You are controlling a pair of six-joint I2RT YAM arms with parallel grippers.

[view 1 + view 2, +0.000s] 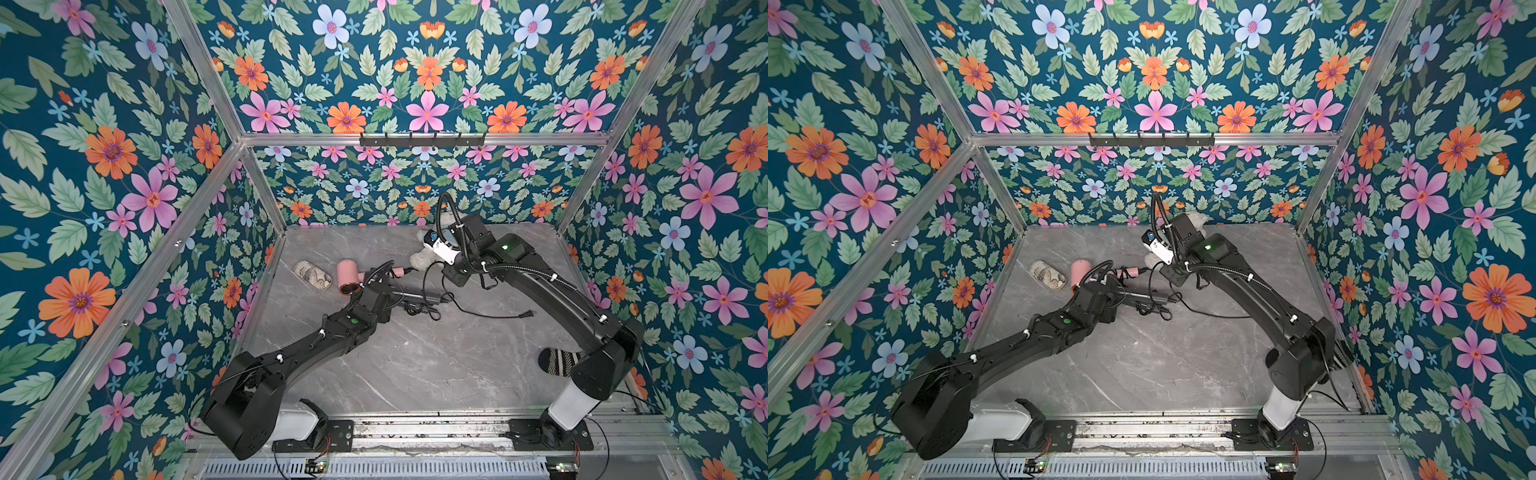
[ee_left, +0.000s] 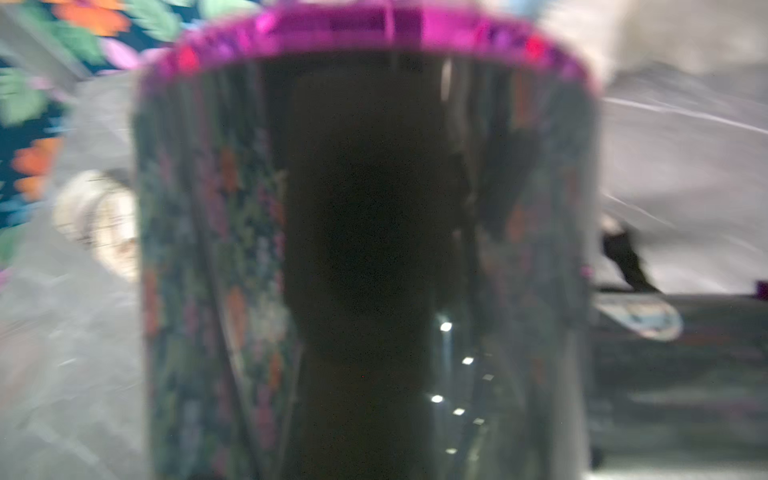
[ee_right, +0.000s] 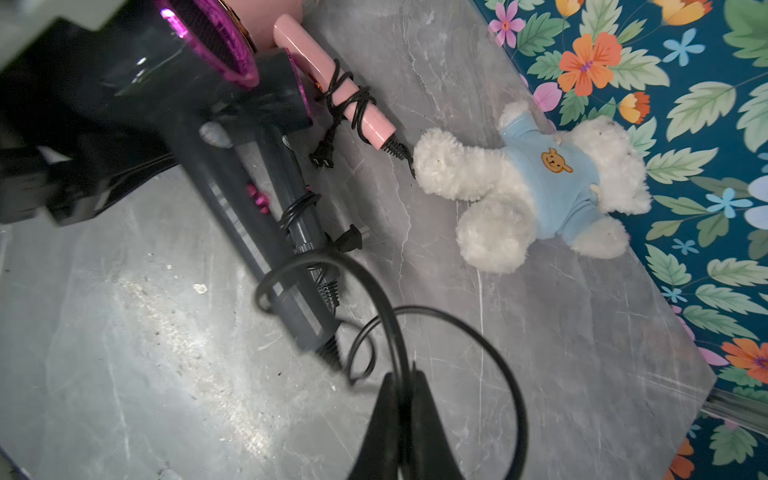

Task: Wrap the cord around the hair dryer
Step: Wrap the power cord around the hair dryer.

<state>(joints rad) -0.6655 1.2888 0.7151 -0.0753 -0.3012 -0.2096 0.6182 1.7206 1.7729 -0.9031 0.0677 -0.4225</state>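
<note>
Hair dryer [image 3: 249, 216] (black, magenta ring) lies near pink dryer [image 3: 353, 104]; coiled grey dryer [image 3: 305, 224] between them.

My left tool [image 1: 379, 287] mostly open. It looks clamped on hair dryer body, jaws hidden.

My right tool [image 3: 402, 380] pinched together on cord [image 3: 498, 361], which hangs in slack loops off handle end. Can make out no turns on handle.

Judgement: take up slack first, then circle handle from strain relief upward. Lay turns side by side, clear of pink dryer's plug.

Legible writing: none. Oval handle sticker blurred.

White teddy bear [image 3: 536, 187], striped sock [image 1: 559, 361], patterned pouch [image 1: 312, 275]
</note>
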